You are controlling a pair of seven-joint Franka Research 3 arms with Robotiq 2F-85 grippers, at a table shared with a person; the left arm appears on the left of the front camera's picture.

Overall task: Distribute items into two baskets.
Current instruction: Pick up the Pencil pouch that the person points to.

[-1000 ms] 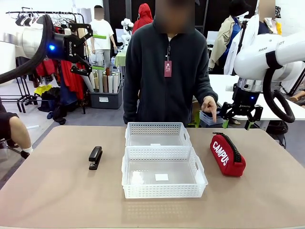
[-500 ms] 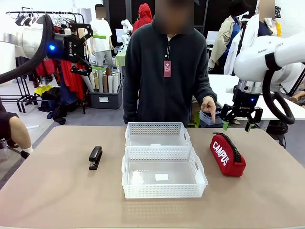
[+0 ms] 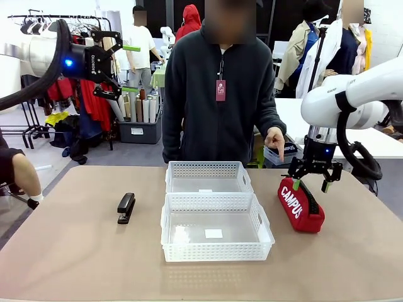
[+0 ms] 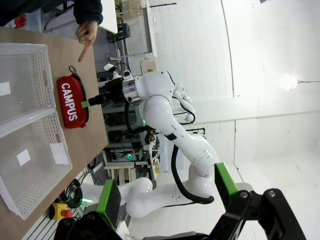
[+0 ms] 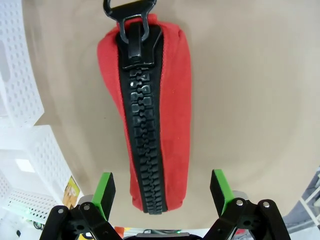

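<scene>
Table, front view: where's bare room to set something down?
Bare: the strip in front of the near basket; the gap between stapler and near basket; the near right corner past the pouch. Crowded: around the pouch, open right gripper over it, person's hand pointing.

1. The left arm (image 3: 28,53) has glossy white, rounded shells. A thick black hose (image 3: 58,60) runs along it, and a blue light (image 3: 68,63) glows at its wrist.
2. The left tool (image 3: 130,69) is black with white "ROBOTIQ" lettering. Its two linked fingers carry bright green pads (image 3: 131,48).
3. The right arm (image 3: 359,88) is also white, with a black band (image 3: 342,100) at one joint, faint grey lettering too small to read, and a black cable (image 3: 362,167).
4. The right tool (image 3: 312,185) is black with green-padded fingers. Silver screws (image 5: 236,202) dot its finger links.
5. The person (image 3: 220,126) wears a dark zip-up fleece jacket (image 3: 195,100). A maroon badge (image 3: 221,90) hangs at the chest.
</scene>
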